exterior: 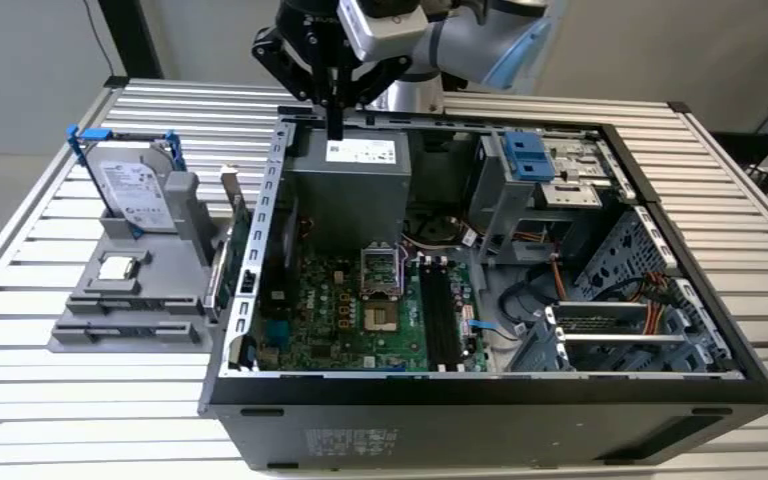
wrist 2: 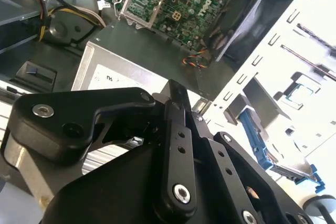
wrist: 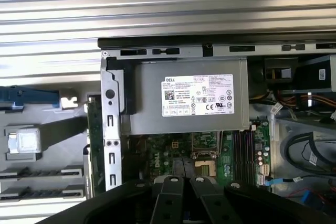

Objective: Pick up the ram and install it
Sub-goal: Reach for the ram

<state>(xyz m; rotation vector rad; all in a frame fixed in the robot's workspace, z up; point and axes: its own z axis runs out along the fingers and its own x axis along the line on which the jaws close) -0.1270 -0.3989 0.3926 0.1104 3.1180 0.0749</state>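
Closest in, the gripper [wrist 2: 185,121] shows its black links and screw heads in the second wrist view. Its jaws are pressed together with nothing between them.

In the upper middle of the exterior view, the gripper [exterior: 335,98] hangs from the arm with its empty fingers pointing straight down. The gripper is in the air, above the rear edge of the open computer case [exterior: 491,420].

Directly beneath the fingers sits the grey power supply [exterior: 351,180] with its white label, between the gripper and the green motherboard [exterior: 337,315] lower in the frame. On that board the CPU socket [exterior: 381,278] stands just to the exterior view's left of the long black memory slots [exterior: 440,315]. The slots are well apart from the empty gripper. A blue-tipped cable [exterior: 480,325] lies just beside them on the exterior view's right, and orange wires [exterior: 558,272] run past a drive cage with a blue latch [exterior: 531,160] at the upper right.

At the exterior view's left, a grey fixture [exterior: 131,322] rests on the slatted table [exterior: 24,400]. It carries an upright hard drive [exterior: 128,185] and, nearer the frame's middle height, a small silver CPU chip [exterior: 119,267].
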